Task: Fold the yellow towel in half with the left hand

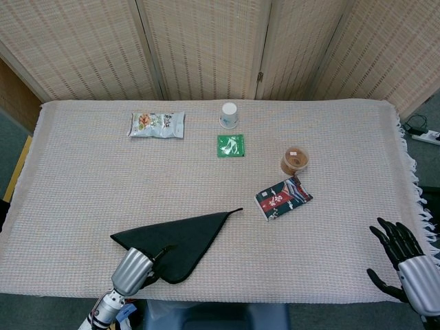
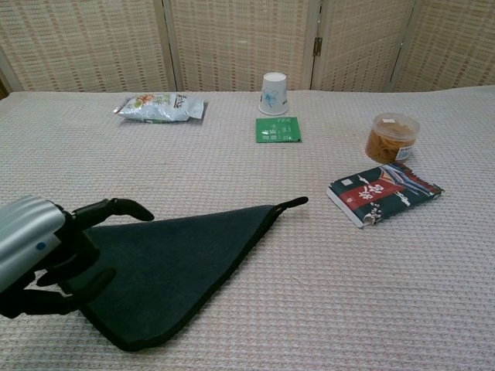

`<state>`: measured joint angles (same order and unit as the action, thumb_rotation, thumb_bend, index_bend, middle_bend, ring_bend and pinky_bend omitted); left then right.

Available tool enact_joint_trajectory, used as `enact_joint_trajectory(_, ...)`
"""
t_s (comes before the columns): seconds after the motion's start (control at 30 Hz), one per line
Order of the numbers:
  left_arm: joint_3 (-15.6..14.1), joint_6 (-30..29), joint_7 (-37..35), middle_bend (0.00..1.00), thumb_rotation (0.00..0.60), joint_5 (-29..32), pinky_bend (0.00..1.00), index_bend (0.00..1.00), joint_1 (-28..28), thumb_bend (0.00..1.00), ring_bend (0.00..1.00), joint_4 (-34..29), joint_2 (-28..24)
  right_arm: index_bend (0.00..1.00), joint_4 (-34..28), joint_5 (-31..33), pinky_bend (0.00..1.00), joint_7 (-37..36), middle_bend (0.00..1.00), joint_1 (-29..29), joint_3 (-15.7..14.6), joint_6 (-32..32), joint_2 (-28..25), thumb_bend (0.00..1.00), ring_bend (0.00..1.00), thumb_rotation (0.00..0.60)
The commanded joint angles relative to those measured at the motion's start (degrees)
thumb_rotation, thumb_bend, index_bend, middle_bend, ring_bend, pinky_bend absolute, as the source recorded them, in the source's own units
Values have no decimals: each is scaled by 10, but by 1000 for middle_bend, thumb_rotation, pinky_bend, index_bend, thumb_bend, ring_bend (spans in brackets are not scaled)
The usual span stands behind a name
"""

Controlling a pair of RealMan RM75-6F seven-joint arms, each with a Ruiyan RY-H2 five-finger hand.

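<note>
The left hand [image 2: 58, 259] rests at the near-left corner of the towel [image 2: 178, 255], fingers spread and gripping nothing — the towel lies folded into a dark triangle. Withdrawing carelessly could snag and unfold it. The right hand [image 1: 405, 261], open and empty, appears only in the head view.

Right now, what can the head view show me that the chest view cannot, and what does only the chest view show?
Only the head view shows the right robot hand, open beyond the table's near right corner. Only the chest view shows the left robot hand's fingers spread at the folded towel's near corner. Both show the towel, dark side up, the paper cup and the snack bag.
</note>
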<state>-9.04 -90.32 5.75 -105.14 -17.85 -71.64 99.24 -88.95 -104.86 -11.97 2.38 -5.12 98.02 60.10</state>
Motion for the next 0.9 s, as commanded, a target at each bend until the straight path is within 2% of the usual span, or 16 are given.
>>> enact_joint_trajectory(0.03, 11, -24, -7, 1000, 600, -9, 1000, 278, 3, 502, 1000, -16, -15, 0, 0, 0, 0, 1, 0, -1, 0, 0, 1, 365, 0, 600)
enact_joint_trajectory(0.13, 29, -61, -14, 997, 600, -9, 1000, 288, 10, 502, 992, -22, -41, 0, 3, 1, 0, 1, 0, -1, 3, 4, 5, 365, 0, 600)
enact_joint_trajectory(0.17, 33, -65, -14, 960, 600, -2, 983, 289, 14, 496, 945, -32, -61, 0, 4, 4, 0, 2, 0, -1, 6, 5, 7, 365, 0, 600)
enact_joint_trajectory(0.2, 35, -63, -13, 882, 600, 9, 911, 290, 18, 481, 852, -44, -79, 0, 4, 8, 0, 3, 0, -1, 8, 4, 9, 365, 0, 600)
enact_joint_trajectory(0.23, 36, -51, -5, 804, 600, 29, 828, 289, 23, 464, 765, -66, -110, 0, 4, 13, 0, 7, 0, -1, 11, 3, 12, 365, 0, 600)
enact_joint_trajectory(0.27, 37, -41, 7, 637, 600, 46, 634, 285, 28, 427, 596, -85, -136, 0, 5, 17, 0, 10, 0, -2, 14, 1, 14, 365, 0, 600)
enact_joint_trajectory(0.37, 47, -28, 29, 330, 600, 100, 205, 260, 45, 367, 279, -132, -205, 0, 3, 24, 0, 23, 0, -6, 17, -11, 18, 365, 0, 600)
enact_joint_trajectory(0.4, 50, -29, 26, 284, 600, 114, 127, 250, 52, 365, 220, -138, -217, 0, 2, 24, 0, 27, 0, -8, 18, -15, 19, 365, 0, 600)
enact_joint_trajectory(0.47, 55, -28, 21, 207, 600, 144, 47, 221, 67, 362, 132, -143, -238, 0, -1, 25, 0, 38, 0, -14, 18, -27, 23, 365, 0, 600)
enact_joint_trajectory(0.53, 56, -19, 20, 161, 600, 170, 11, 200, 80, 357, 81, -144, -251, 0, -4, 27, 0, 48, 0, -20, 18, -41, 26, 365, 0, 600)
enact_joint_trajectory(0.67, 52, 35, 56, 143, 600, 213, 0, 171, 80, 342, 62, -182, -283, 0, -11, 30, 0, 63, 0, -32, 20, -63, 31, 365, 0, 600)
enact_joint_trajectory(0.8, 58, 39, 85, 122, 600, 232, 0, 143, 89, 341, 46, -200, -289, 0, -20, 40, 0, 73, 0, -40, 22, -83, 31, 364, 0, 600)
enact_joint_trajectory(0.9, 61, 20, 81, 116, 600, 216, 0, 137, 98, 341, 42, -196, -290, 0, -25, 40, 0, 80, 0, -46, 23, -91, 32, 364, 0, 600)
